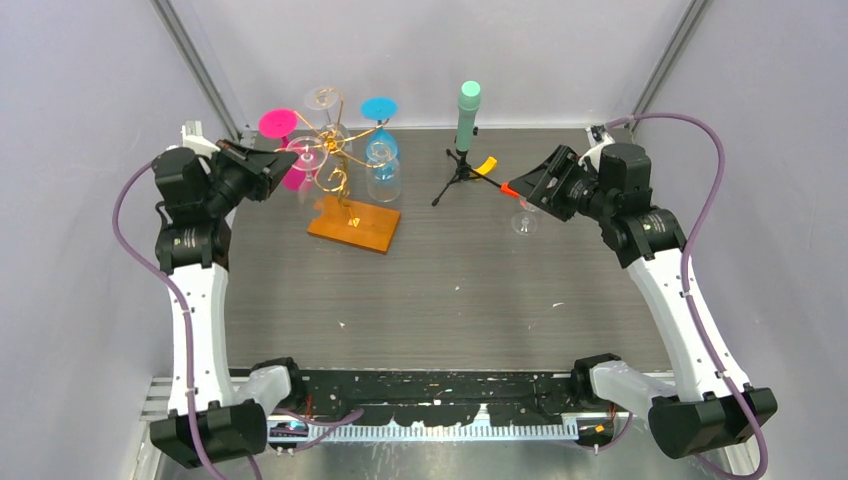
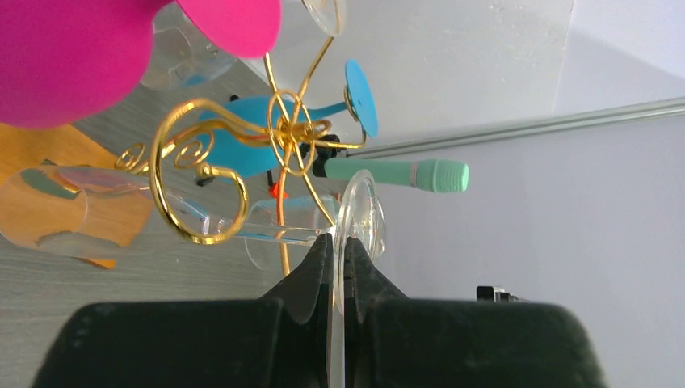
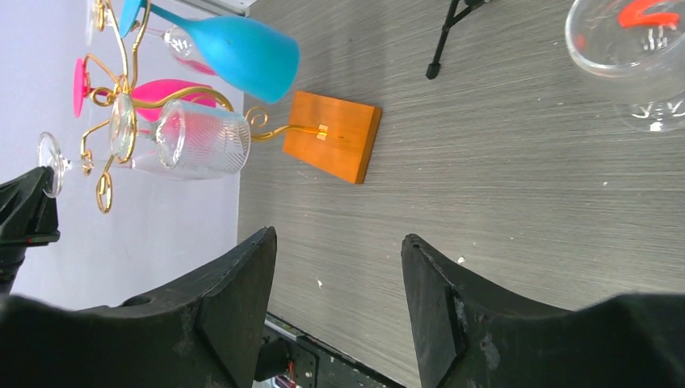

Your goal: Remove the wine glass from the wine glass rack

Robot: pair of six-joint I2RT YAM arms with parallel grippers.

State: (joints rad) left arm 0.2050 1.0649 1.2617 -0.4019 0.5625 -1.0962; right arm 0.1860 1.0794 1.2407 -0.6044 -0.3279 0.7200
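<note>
The gold wire wine glass rack [image 1: 340,150] stands on its orange-brown wooden base [image 1: 353,225] at the back left. It holds a pink glass [image 1: 278,123], a blue glass [image 1: 380,150] and clear glasses. My left gripper [image 1: 285,160] is at the rack's left side. In the left wrist view it [image 2: 340,242] is shut on the round foot of a clear wine glass [image 2: 355,218], whose stem [image 2: 275,236] still lies in a gold scroll arm [image 2: 202,137]. My right gripper [image 3: 339,242] is open and empty over the table at the right [image 1: 520,190].
A mint-green cylinder on a black tripod [image 1: 467,110] stands right of the rack. A clear glass [image 1: 523,220] stands upright on the table just under my right gripper, also in the right wrist view [image 3: 626,48]. A small yellow-orange piece [image 1: 487,165] lies beside the tripod.
</note>
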